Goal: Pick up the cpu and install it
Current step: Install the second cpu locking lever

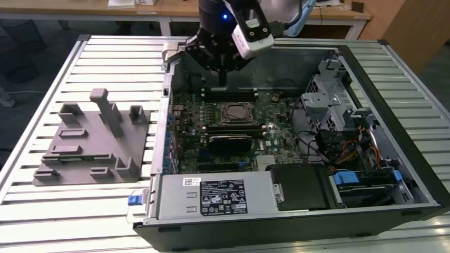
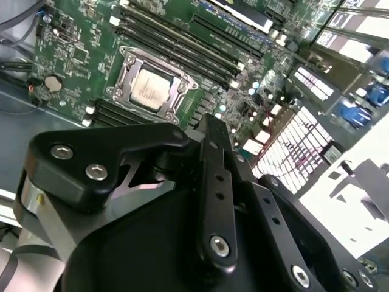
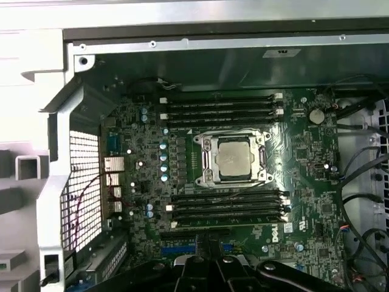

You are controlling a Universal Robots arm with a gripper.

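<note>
While the grey tray [image 1: 95, 139] sits on the slatted worktop [image 1: 42, 211] at the exterior view's left, the cpu [image 1: 232, 112] lies seated in its motherboard socket [image 3: 233, 159] inside the open computer case [image 1: 295, 211]. The pincer [image 1: 221, 81] hangs above the board, clenched on nothing, apart from the cpu.
</note>
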